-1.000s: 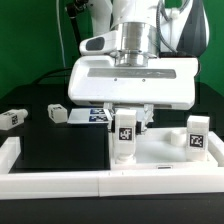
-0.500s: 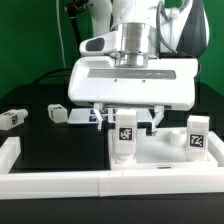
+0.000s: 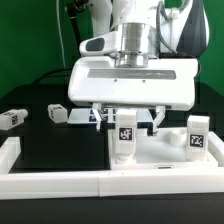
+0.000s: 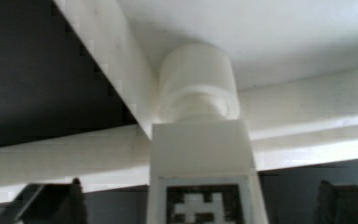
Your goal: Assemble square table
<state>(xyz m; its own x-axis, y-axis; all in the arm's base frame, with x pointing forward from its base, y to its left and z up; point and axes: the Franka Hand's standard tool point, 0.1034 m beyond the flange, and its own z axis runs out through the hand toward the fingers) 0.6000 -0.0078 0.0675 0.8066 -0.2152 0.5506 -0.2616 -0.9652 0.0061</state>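
Fingers spread apart off the upright leg, now wide, leg standing untouched between them

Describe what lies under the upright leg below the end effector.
The leg stands on the white slab. The leg's foot covers the contact spot, so any hole or joint beneath cannot be seen.

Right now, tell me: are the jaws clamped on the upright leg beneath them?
No, the jaws stand open, clear of the leg on both sides.
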